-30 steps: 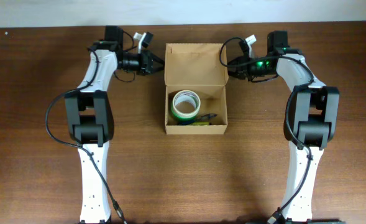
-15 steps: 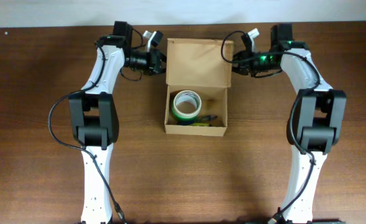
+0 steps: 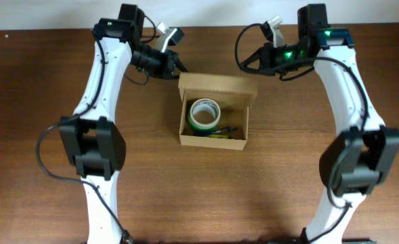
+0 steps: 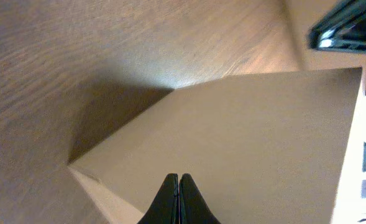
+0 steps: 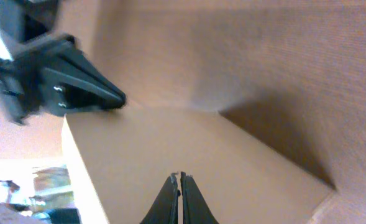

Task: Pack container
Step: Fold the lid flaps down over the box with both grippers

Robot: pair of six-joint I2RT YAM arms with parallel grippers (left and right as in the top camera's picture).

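Overhead view puts the container (image 3: pixel 213 141) at the middle of the table (image 3: pixel 36 88), between the two arms. Its body is open to the camera, with a roll of tape (image 3: pixel 203 112) inside at the left and some thin pen-like items (image 3: pixel 219 132) along the near wall. Its flap lid (image 3: pixel 216 85) stands tilted over the far part of the box, neither laid back nor down. The left gripper (image 3: pixel 176 68) and the right gripper (image 3: pixel 248 63) sit at the lid's two far corners, one on each side. I judge this is meant to push the flap forward evenly, so it folds shut without skewing the box. Both wrist views show the fingers pressed together into one blunt tip, but only the left's touch the lid's plain outer face. No cardboard shows between them, so the left ones seem to be nudging, not pinching. Both arms reach far from their bases, elbows out to the sides, wrists turned inward toward each other. Packing looks done; closing is the step in hand
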